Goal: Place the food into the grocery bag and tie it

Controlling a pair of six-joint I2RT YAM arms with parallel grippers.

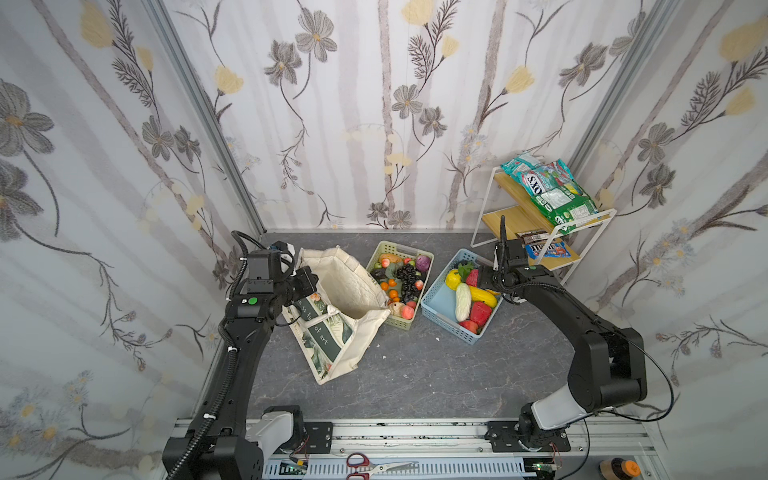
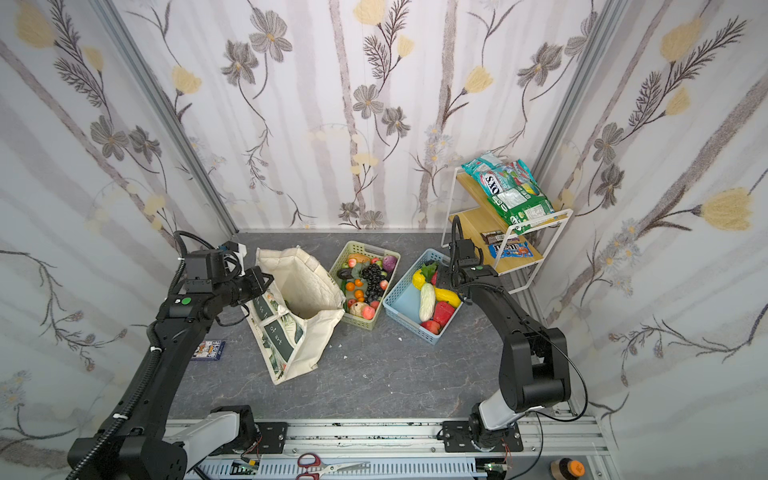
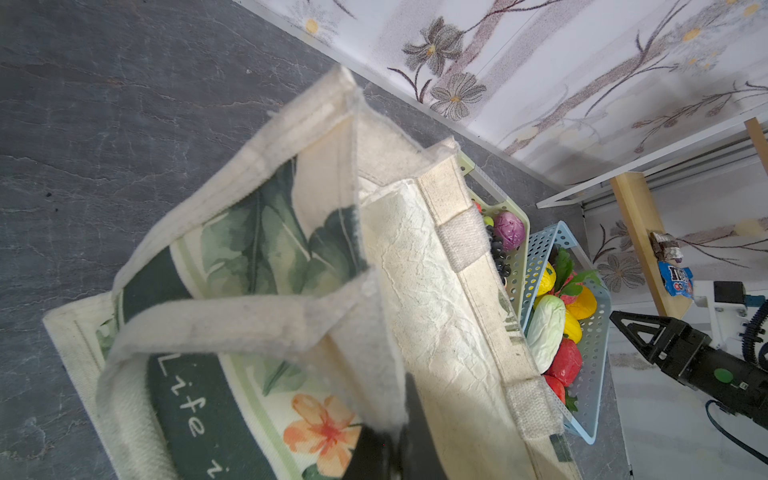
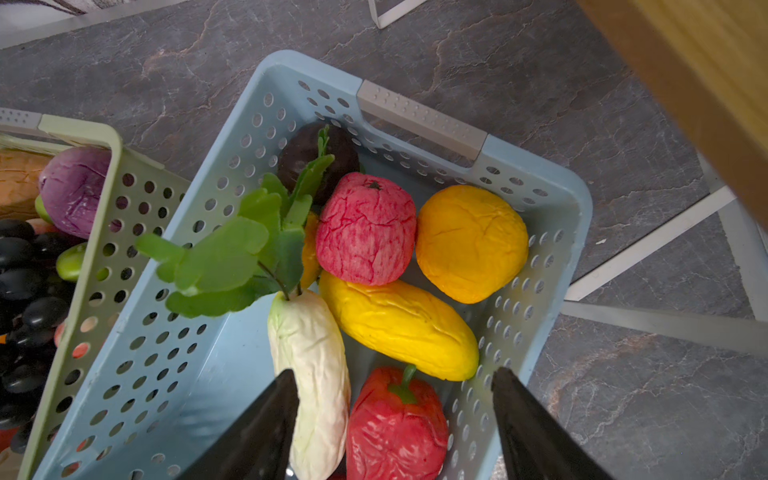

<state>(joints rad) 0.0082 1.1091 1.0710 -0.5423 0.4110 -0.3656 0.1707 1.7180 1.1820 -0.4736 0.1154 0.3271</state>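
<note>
1. Canvas, soft and light: the grocery bag (image 1: 332, 340) slumps unless held, so I judge its stitched rim or a thick handle the surest hold. My left gripper (image 3: 395, 436) is clamped on the rim cloth and props the mouth open. That arm reaches in from the side away from the baskets, forearm raised, wrist slanting down.
2. Right against the grocery bag's far side stands the green basket (image 1: 405, 247), holding grapes (image 1: 406, 274) and small fruits. They are glossy and probably slippery, and the bunch is likely floppy.
3. One basket further from the grocery bag, the blue basket (image 4: 536, 166) holds more food (image 1: 480, 311): white radish (image 4: 311, 374), long yellow fruit (image 4: 399, 328), red pepper (image 4: 395, 432), red apple (image 4: 365, 228) and orange fruit (image 4: 471, 243). They look light, wrinkled and a little squashy. I would pinch each gently across its narrow middle.
4. My right gripper (image 4: 395, 374) hangs over that basket, jaws wide apart and empty. Its elbow is bent, and the wrist is tipped down at the radish and pepper.
</note>
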